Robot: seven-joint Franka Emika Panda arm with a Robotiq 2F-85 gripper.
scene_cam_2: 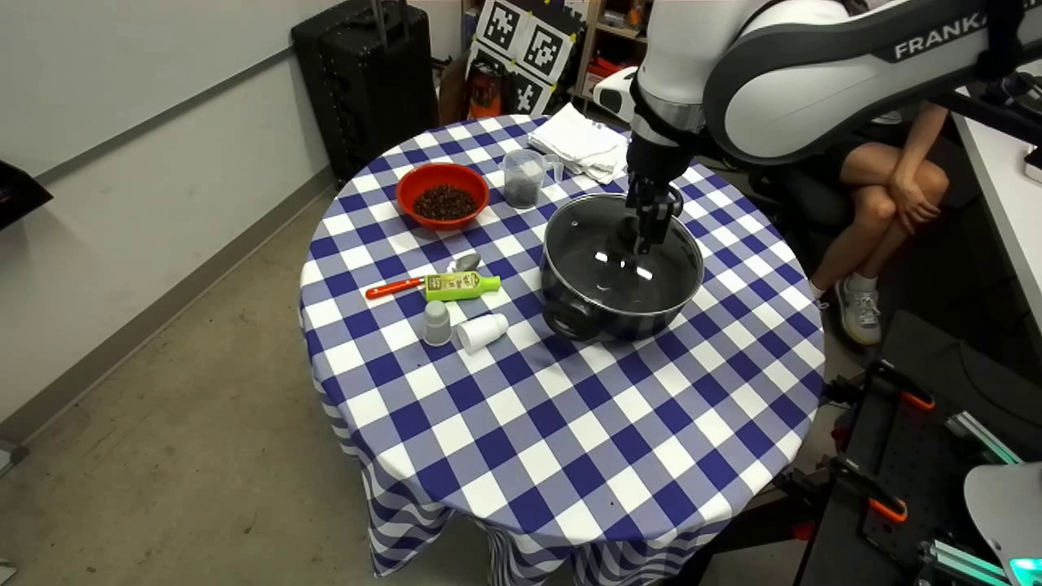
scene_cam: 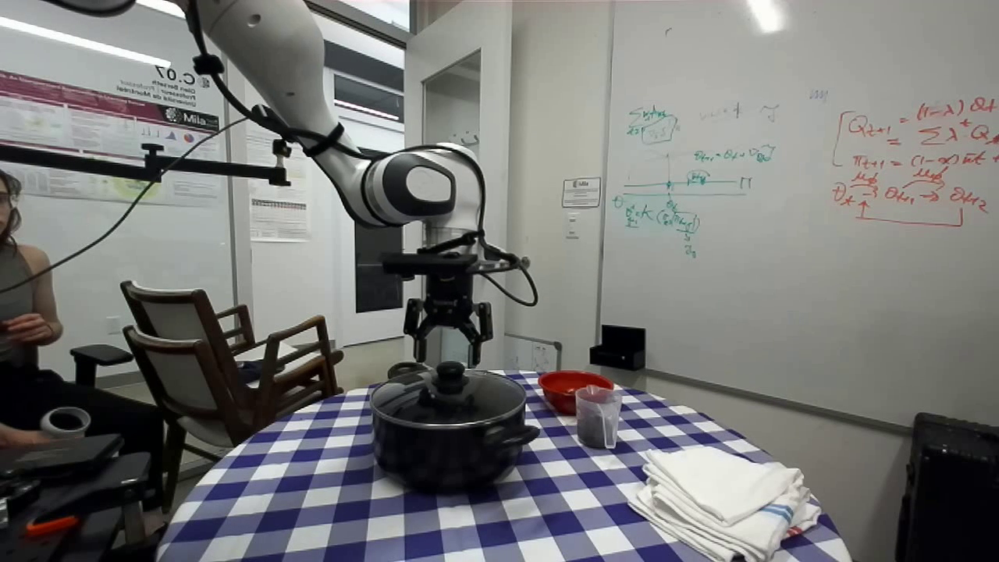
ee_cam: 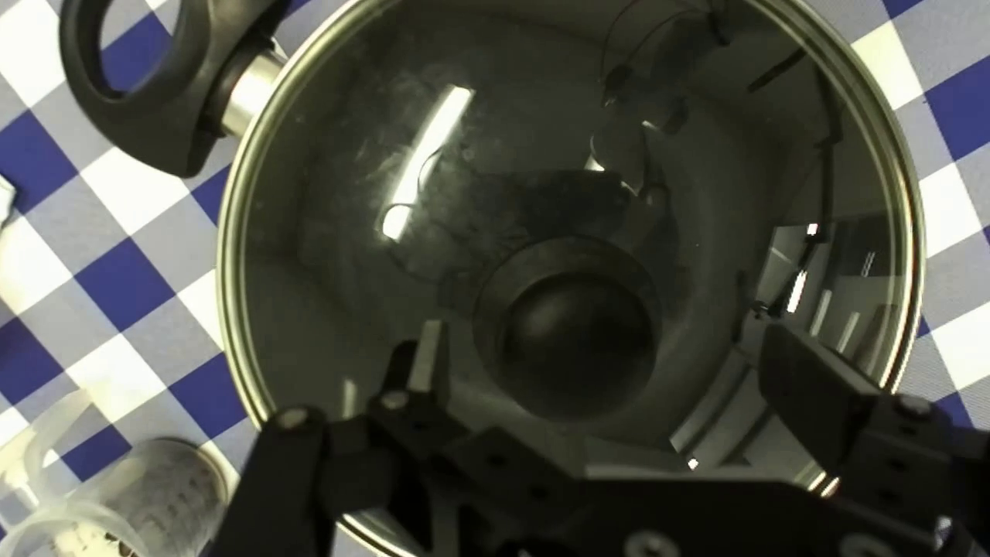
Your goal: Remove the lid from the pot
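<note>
The lid (scene_cam: 492,398) sits on the black pot (scene_cam: 445,462), with its black knob (scene_cam: 450,376) pointing up. The lid (scene_cam_2: 582,260) and pot (scene_cam_2: 627,327) also show in an exterior view, where the gripper (scene_cam_2: 649,244) hides most of the knob. My gripper (scene_cam: 447,357) points down over the lid, its fingers spread apart and empty. In the wrist view the knob (ee_cam: 578,344) appears between the two open fingertips (ee_cam: 603,340), nearer the left one. The fingers do not visibly touch the knob; the exact height gap is unclear. The lid (ee_cam: 348,193) fills most of the wrist view.
A red bowl (scene_cam_2: 444,175) of dark beans and a clear measuring cup (scene_cam_2: 523,179) stand near the pot. White towels (scene_cam_2: 580,142) lie folded beyond. A green bottle (scene_cam_2: 460,286), a spoon (scene_cam_2: 467,261), a grey cup (scene_cam_2: 436,324) and a white cup (scene_cam_2: 483,332) are on the table.
</note>
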